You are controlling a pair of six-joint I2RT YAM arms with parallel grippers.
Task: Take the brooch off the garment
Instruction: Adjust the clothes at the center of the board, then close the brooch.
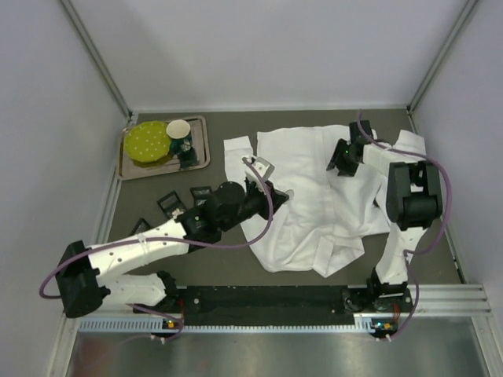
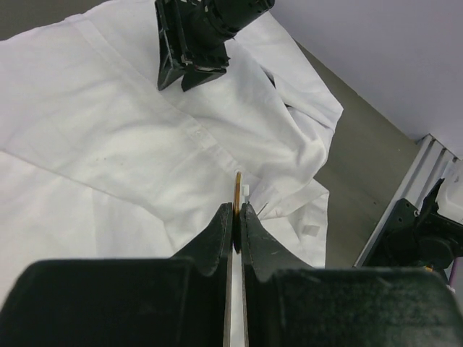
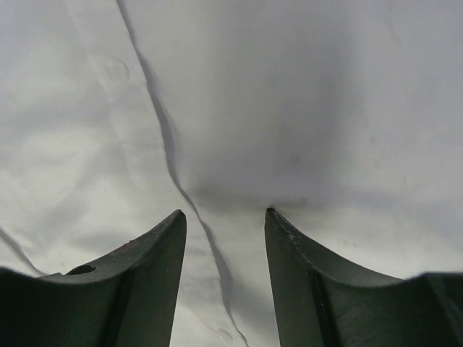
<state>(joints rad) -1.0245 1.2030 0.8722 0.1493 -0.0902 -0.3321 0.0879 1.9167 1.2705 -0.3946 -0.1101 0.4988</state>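
The garment, a white creased shirt [image 1: 314, 208], lies spread on the dark table and fills the wrist views [image 2: 108, 130] [image 3: 304, 108]. My left gripper [image 1: 277, 193] is over the shirt's left part, shut on the brooch [image 2: 236, 188], a thin gold piece seen edge-on that sticks out between the fingertips [image 2: 236, 210]. A small white bit sits beside the brooch against the cloth. My right gripper [image 1: 343, 161] is open, its fingertips resting on the cloth on either side of a fold [image 3: 225, 213]. It also shows in the left wrist view [image 2: 189, 50].
A metal tray [image 1: 201, 155] at the back left holds a yellow-green plate [image 1: 148, 141] and a cup [image 1: 179, 129]. Small black pieces [image 1: 169, 204] lie beside my left arm. White walls stand close on both sides. A rail [image 1: 275, 302] runs along the near edge.
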